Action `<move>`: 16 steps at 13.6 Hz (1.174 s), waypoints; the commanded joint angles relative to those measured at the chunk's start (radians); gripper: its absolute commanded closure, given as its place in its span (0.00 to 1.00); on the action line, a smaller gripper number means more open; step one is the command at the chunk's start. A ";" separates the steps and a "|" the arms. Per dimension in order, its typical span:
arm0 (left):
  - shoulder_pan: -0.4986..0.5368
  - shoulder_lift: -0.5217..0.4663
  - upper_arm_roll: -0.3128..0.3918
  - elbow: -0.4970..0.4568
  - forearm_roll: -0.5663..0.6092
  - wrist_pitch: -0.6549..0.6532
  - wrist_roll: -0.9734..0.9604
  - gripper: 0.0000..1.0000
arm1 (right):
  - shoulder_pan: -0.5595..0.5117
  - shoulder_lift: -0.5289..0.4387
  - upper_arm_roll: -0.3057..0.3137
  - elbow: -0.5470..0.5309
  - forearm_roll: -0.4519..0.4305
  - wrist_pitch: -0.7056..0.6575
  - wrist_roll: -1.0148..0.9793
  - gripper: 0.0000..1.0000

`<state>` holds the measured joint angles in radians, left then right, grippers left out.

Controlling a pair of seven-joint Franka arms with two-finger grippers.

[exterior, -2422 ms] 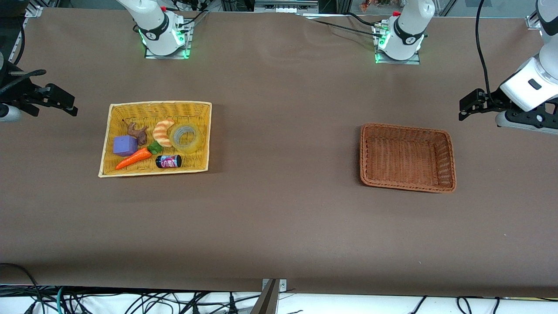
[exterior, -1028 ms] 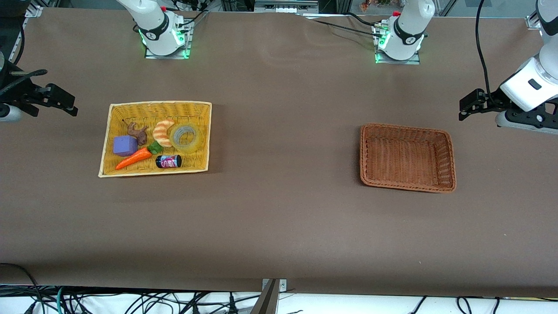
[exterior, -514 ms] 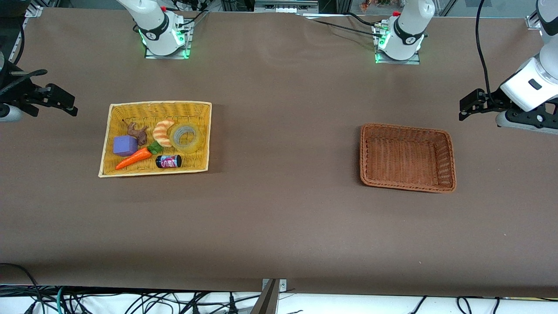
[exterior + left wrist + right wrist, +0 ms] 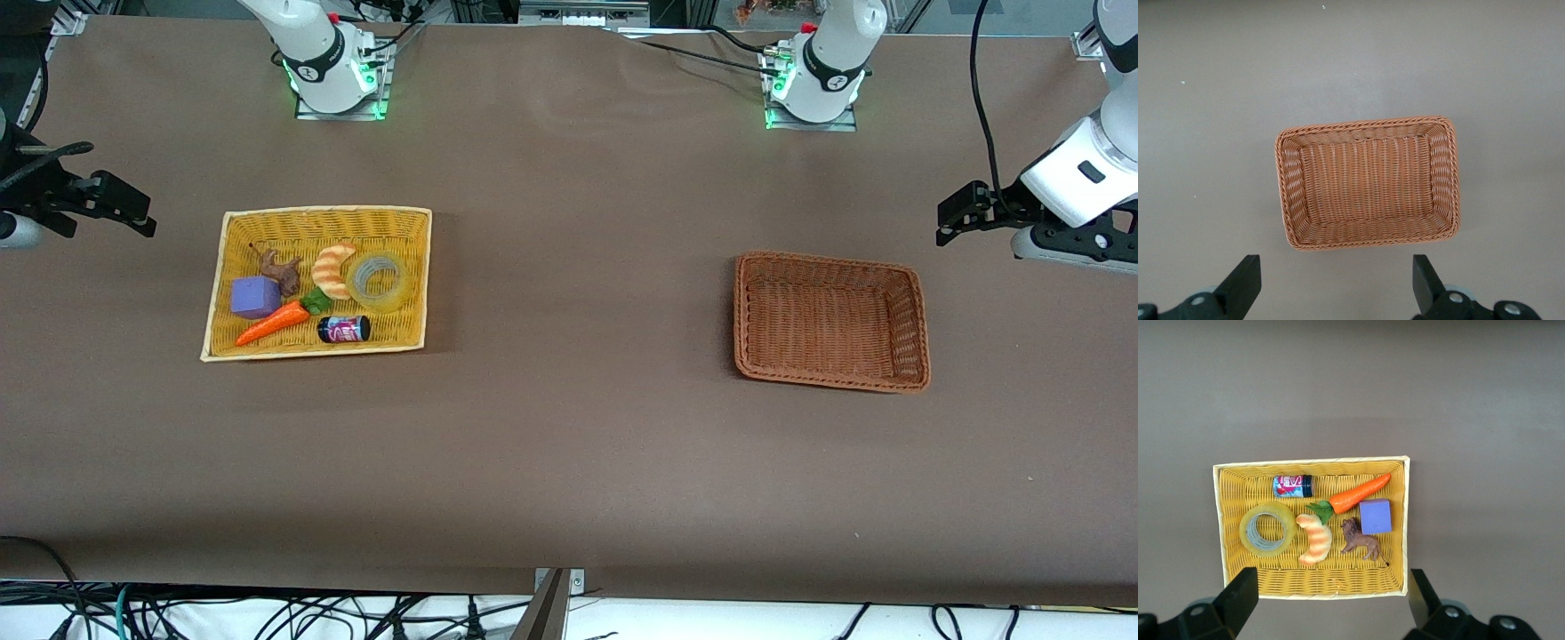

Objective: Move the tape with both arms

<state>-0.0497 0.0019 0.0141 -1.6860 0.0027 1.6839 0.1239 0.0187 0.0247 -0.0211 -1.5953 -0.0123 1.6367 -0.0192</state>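
Note:
The tape (image 4: 380,279), a yellowish ring with a grey core, lies flat in the yellow basket (image 4: 324,212), midway along the side nearest the table's middle. It also shows in the right wrist view (image 4: 1267,530). My right gripper (image 4: 129,212) hangs open and empty in the air over the table at the right arm's end, apart from the yellow basket; its fingers (image 4: 1239,593) stand wide apart. My left gripper (image 4: 958,217) hangs open and empty over the table at the left arm's end, beside the brown basket (image 4: 827,260).
The yellow basket also holds a striped croissant (image 4: 332,269) touching the tape, a carrot (image 4: 274,324), a purple cube (image 4: 254,296), a brown lion figure (image 4: 281,269) and a small can (image 4: 344,329). The brown basket (image 4: 1365,124) is empty.

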 commanded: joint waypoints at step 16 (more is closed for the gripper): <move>0.001 0.015 0.003 0.034 0.028 -0.024 0.008 0.00 | -0.009 0.198 0.016 -0.059 -0.008 0.024 -0.008 0.00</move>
<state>-0.0494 0.0034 0.0163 -1.6849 0.0027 1.6839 0.1239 0.0130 0.2076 -0.0178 -1.6185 -0.0224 1.6279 -0.0193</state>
